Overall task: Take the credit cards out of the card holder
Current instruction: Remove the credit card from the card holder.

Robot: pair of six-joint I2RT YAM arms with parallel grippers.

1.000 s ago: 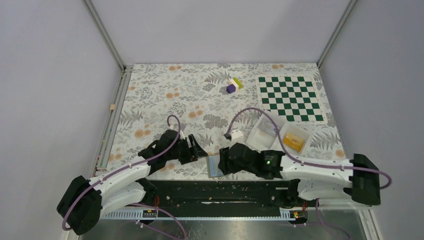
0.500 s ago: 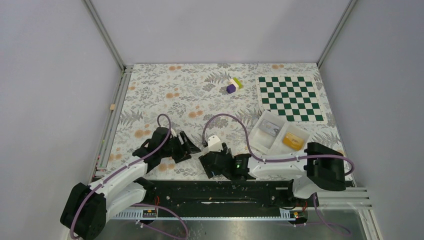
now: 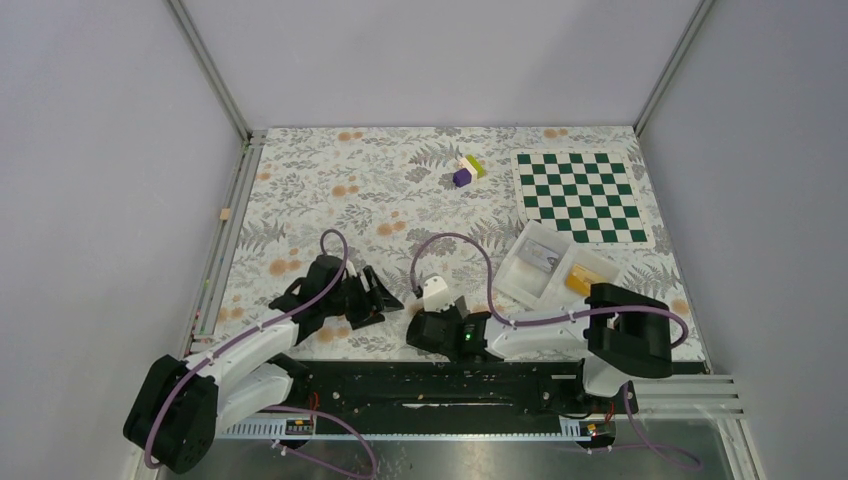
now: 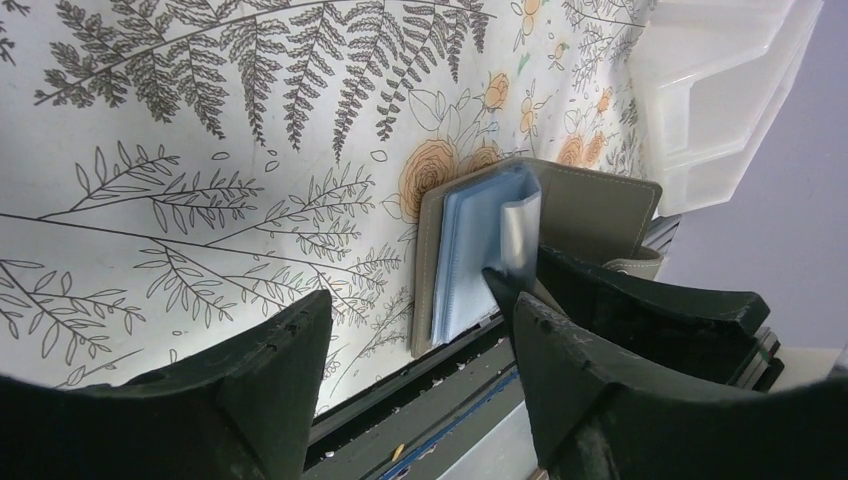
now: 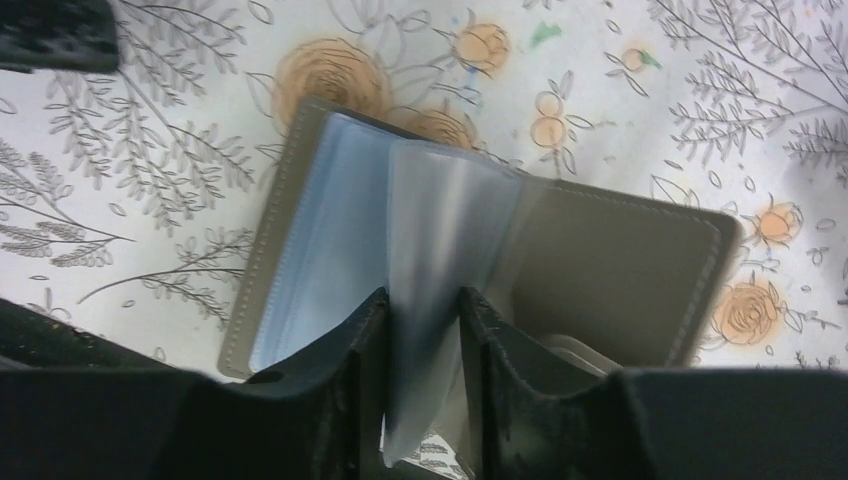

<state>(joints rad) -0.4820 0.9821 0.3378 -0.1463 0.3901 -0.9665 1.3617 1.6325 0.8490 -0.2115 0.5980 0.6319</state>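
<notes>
The card holder [image 5: 600,270] lies open on the floral cloth at the table's near edge, grey outside with light blue sleeves [image 5: 330,230]. My right gripper [image 5: 422,340] is closing on one translucent sleeve leaf of the holder. In the top view the right gripper [image 3: 428,330] covers the holder. My left gripper [image 4: 420,340] is open and empty, just left of the holder [image 4: 480,250] and apart from it; it also shows in the top view [image 3: 383,296]. No credit card shows plainly; any cards are hidden in the sleeves.
A clear-white divided tray [image 3: 530,262] with an orange item [image 3: 583,281] stands behind the right arm, also in the left wrist view [image 4: 720,90]. A green chessboard mat [image 3: 580,196] and small coloured blocks [image 3: 467,170] lie at the back. A black rail [image 3: 450,375] runs along the near edge.
My right gripper has come down and now covers the holder. My left gripper has drawn back a little to the left.
</notes>
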